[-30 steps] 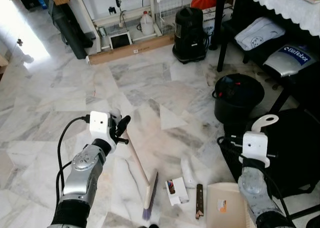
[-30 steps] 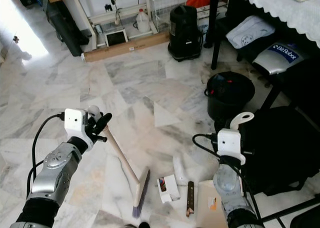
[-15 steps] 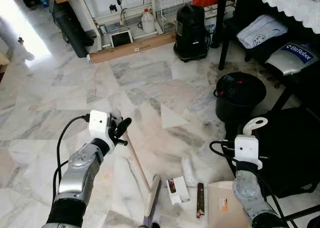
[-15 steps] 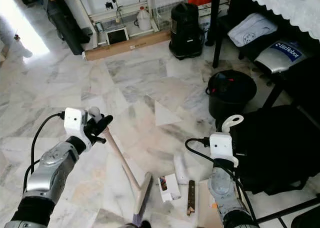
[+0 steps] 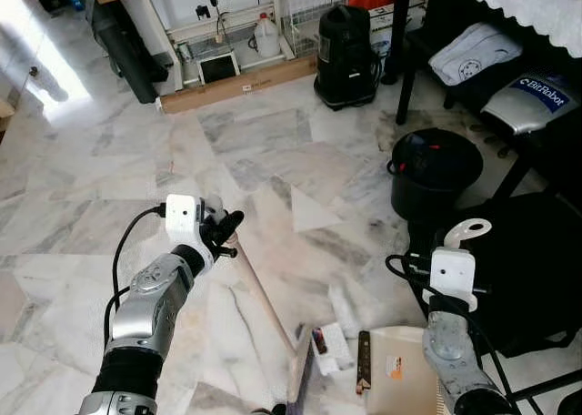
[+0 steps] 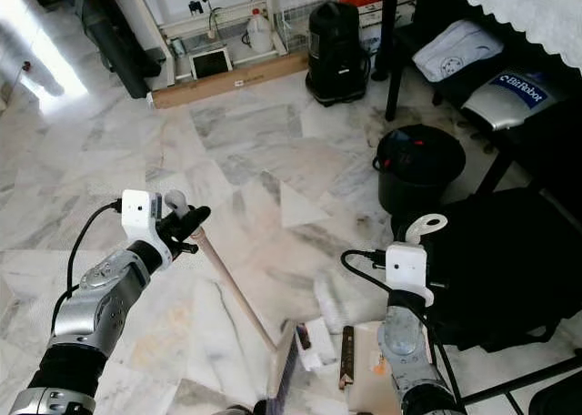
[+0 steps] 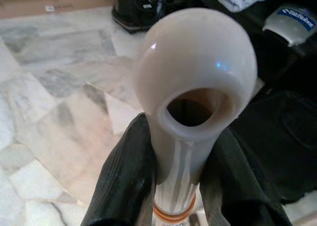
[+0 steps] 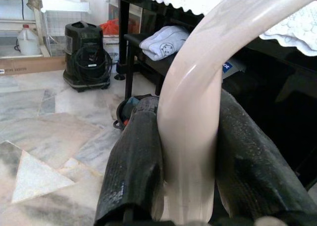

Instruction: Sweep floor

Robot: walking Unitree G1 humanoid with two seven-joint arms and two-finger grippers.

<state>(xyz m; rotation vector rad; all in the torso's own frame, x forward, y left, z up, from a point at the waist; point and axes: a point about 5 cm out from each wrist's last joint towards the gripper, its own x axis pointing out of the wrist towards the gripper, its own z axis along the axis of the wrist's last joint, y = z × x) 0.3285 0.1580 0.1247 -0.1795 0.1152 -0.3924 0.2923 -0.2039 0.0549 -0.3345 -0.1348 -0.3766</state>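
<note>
My left gripper (image 5: pixel 224 230) is shut on the top end of a pale broom handle (image 7: pixel 195 72), and its black fingers (image 7: pixel 124 186) clasp the shaft just below the hollow tip. The shaft slants down to the broom head (image 5: pixel 300 379), which rests on the marble floor. A small white box (image 5: pixel 332 347), a crumpled white wrapper (image 5: pixel 344 306) and a dark brown bar (image 5: pixel 363 362) lie just right of the head. A beige dustpan (image 5: pixel 400 379) sits on the floor beside them. My right gripper (image 5: pixel 452 292) is shut on the dustpan's curved handle (image 8: pixel 198 87).
A black bin (image 5: pixel 435 174) stands to the right, with a black bag (image 5: pixel 536 260) close behind my right arm. A black appliance (image 5: pixel 346 46), a jug (image 5: pixel 266 40) and a long cardboard box (image 5: pixel 236 86) line the far wall. Open marble floor lies to the left.
The broom head has swung right across the floor toward the dustpan, nudging the white box closer to it. My right arm shifted slightly, still holding the dustpan.
</note>
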